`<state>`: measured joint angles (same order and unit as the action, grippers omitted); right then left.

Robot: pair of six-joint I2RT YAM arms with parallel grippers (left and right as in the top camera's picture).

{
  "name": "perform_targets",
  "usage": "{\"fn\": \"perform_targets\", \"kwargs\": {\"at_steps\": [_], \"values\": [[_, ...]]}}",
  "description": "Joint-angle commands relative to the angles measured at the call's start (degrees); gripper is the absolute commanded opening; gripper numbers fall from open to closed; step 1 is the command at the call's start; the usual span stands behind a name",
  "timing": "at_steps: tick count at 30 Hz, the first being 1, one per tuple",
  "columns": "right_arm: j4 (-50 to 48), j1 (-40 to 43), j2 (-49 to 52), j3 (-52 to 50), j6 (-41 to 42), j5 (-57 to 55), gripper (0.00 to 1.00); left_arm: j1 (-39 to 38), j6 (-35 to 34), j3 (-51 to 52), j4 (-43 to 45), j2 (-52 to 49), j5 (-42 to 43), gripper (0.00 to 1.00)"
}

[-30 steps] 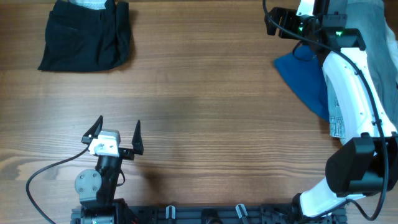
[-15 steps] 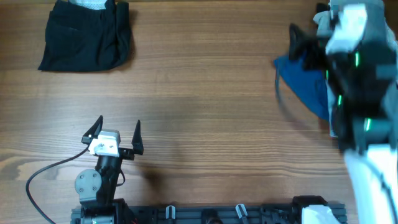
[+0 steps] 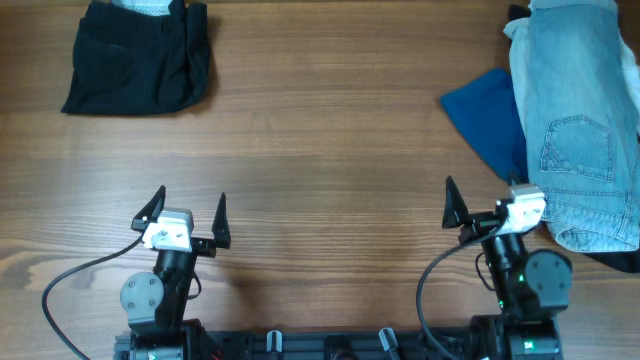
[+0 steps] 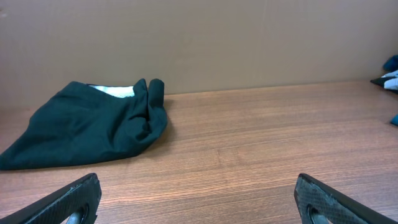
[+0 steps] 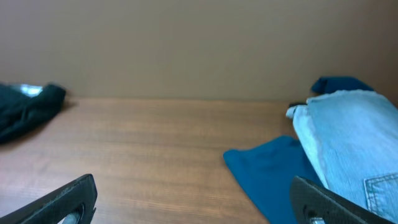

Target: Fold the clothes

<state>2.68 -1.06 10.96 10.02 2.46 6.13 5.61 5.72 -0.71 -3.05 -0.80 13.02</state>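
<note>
Brown wood-grain table, with a plain tan wall behind it in both wrist views. At the far left corner, clothes: black, bunched into a compact rough rectangle, with a sliver of pale waistband at the far edge. Flat on the wood, touched by nothing.

At the near edge, left of centre, left gripper: pointing toward the far edge, jaws spread wide, nothing between them. Well apart from the clothes, with bare wood between. Clothes ahead and slightly to its left, and seen the same way from the left wrist, low against the wall.

At the near edge, right of centre, right gripper: likewise spread wide and empty. Left jaw over bare wood, right jaw just beside the hem of jeans; touching or not, cannot tell. Far across the table from the clothes, glimpsed only as a dark lump at the left side of the right wrist view.

Along the right edge, light-blue jeans stretched from the far corner toward the near edge, overlapping a blue cloth.
</note>
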Motion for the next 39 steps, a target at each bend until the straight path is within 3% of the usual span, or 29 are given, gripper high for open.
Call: {"fn": "perform_targets", "kwargs": {"at_steps": [1,9,14,39], "values": [[-2.1,0.0,-6.7,-4.0,5.5,-3.0,1.0,-0.2,-0.1,0.4,-0.1,0.4,0.4,1.0],[-6.2,0.0,-10.8,-9.8,7.9,-5.0,1.0,-0.2,-0.2,0.4,-0.1,0.4,0.4,1.0],[-3.1,-0.1,-10.8,-9.8,0.9,0.3,1.0,-0.2,-0.1,0.4,-0.1,0.4,0.4,1.0],[-3.1,-0.1,-10.5,-9.7,2.4,0.3,1.0,-0.2,-0.1,0.4,-0.1,0.4,0.4,1.0]]}}
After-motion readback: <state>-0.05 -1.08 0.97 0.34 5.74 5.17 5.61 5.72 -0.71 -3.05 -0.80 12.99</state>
